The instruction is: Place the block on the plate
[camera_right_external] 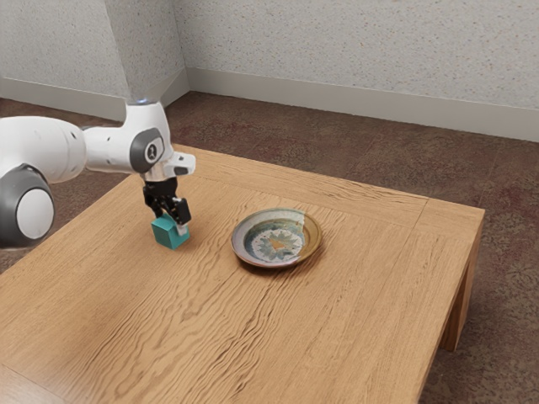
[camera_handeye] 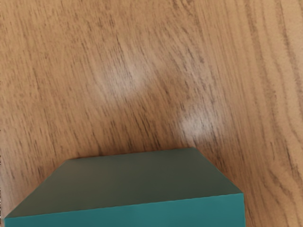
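Block [camera_handeye: 128, 210] is sitting at our tool [camera_right_external: 172, 225], toward the bench's [camera_right_external: 278, 337] arm-side edge; whether we're gripping it, we cannot tell; lifting on poor contact is risking a drop.

Rm to pass btwn block [camera_right_external: 167, 236] & plate [camera_right_external: 242, 244]; plate's raised edge blocks low path across

I classify the site as a carpeted interior room, home or office undetermined. Indicators: speckled wall [camera_right_external: 337, 42], pale baseboard [camera_right_external: 370, 104], mottled brown carpet [camera_right_external: 505, 252], and wood-grained table [camera_right_external: 370, 286] resembling household furniture.
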Robot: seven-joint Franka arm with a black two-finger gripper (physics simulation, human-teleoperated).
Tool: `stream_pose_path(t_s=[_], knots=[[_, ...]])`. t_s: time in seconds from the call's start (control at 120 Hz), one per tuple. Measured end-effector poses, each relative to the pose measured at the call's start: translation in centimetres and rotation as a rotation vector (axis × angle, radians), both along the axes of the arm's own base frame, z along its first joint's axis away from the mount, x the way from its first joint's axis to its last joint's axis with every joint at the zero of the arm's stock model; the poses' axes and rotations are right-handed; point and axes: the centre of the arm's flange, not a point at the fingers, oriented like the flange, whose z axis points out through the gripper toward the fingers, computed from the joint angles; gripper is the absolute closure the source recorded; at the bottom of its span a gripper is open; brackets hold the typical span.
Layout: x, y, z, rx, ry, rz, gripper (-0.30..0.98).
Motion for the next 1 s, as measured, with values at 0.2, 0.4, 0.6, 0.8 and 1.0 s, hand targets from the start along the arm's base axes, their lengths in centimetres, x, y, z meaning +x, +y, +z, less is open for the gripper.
stream_pose_path(t_s=[0.2, 0.4, 0.6, 0.8, 1.0], knots=[[-0.5, 0.1, 0.0, 0.000, 0.002, 0.004, 0.19], [-0.5, 0.2, -1.0, 0.002, 0.003, 0.002, 0.27], [-0.4, -2.6, 4.5, 0.021, -0.056, -0.038, 0.29], [0.5, -11.2, 8.6, 0.007, -0.121, -0.155, 0.29], [1.5, -18.7, 9.0, -0.032, -0.166, -0.246, 0.28]])
